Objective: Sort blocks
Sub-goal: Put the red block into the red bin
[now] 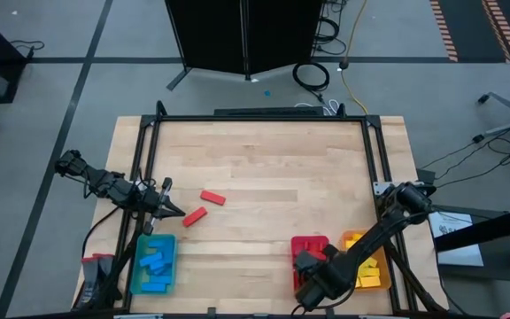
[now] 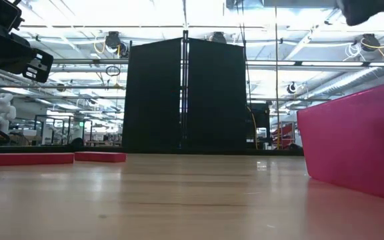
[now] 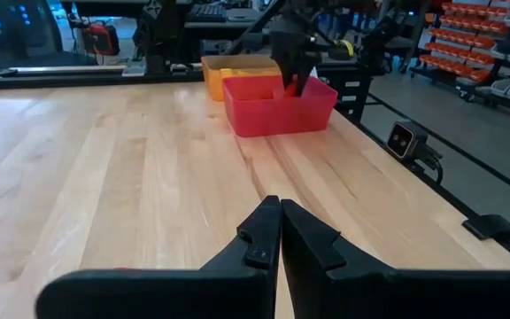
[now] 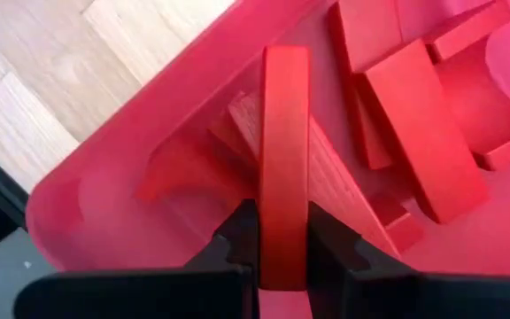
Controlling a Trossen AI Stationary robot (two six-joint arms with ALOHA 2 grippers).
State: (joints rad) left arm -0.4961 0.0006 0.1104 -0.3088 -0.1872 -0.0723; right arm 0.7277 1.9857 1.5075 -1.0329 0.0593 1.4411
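My right gripper (image 1: 306,266) is shut on a red block (image 4: 285,159) over the red tray (image 1: 312,241) at the near right. That tray holds several more red blocks (image 4: 414,133). Two red blocks (image 1: 212,198) (image 1: 194,216) lie flat on the bare table left of centre, also seen as red blocks (image 2: 33,159) (image 2: 100,157) in the low view. My left gripper (image 3: 279,206) is shut on nothing at the table's left edge, close to the nearer of the two. Blue blocks (image 1: 155,264) fill a tray at the near left. My right gripper pinches the red block between its two fingers (image 4: 237,239), one on each broad face, at the end nearest the wrist (image 4: 285,252). The fingers point down from above. The block hangs narrow edge up over the tray's floor (image 4: 131,151); whether its far end touches the blocks below, I cannot tell.
An orange tray (image 1: 367,266) with yellow blocks stands right beside the red tray (image 3: 277,111), toward the table's right edge. A black frame rail (image 1: 255,118) runs round the table. Bare wood (image 1: 273,168) stretches over the middle and far half.
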